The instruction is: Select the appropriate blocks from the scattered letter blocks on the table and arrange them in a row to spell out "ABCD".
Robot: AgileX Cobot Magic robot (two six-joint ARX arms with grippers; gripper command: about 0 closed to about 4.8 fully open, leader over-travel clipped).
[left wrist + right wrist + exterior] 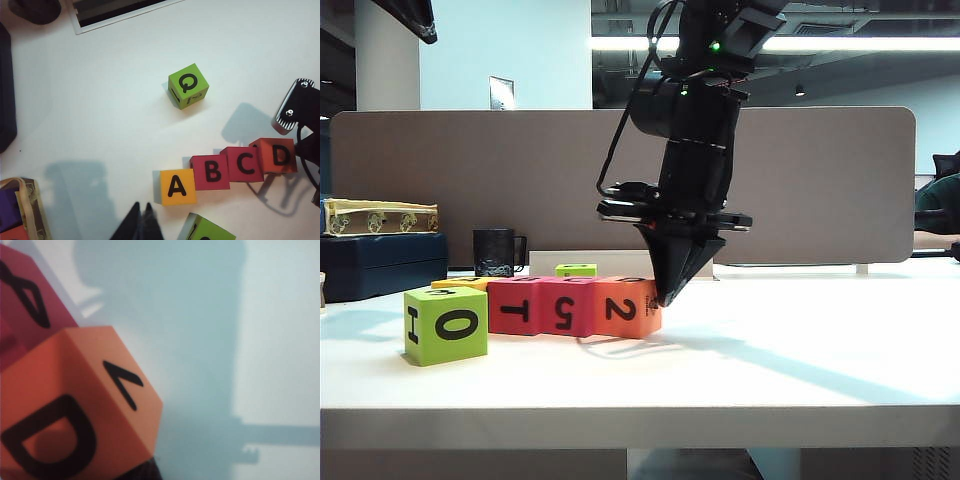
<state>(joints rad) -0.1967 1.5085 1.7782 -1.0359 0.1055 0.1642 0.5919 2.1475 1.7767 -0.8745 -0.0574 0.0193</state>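
Note:
Four letter blocks stand in a row on the table [790, 370]: yellow-orange A [178, 186], red B [211, 171], red C [244, 163] and orange D [276, 156]. From the front the row shows T [513, 305], 5 [563, 305] and 2 [625, 308]. My right gripper [665, 298] points down, shut, its tip against the outer side of the orange block [75, 405], holding nothing. My left gripper [142, 209] hovers shut and empty above the table near the A block. A lime Q block [188, 85] sits apart, and a lime 0 block [445, 325] stands at the row's left end.
A black mug [496, 252] and a dark box [380, 262] bearing a patterned case stand at the back left. A grey divider panel [820, 180] closes off the rear. The table's front edge [640, 425] runs across the near side.

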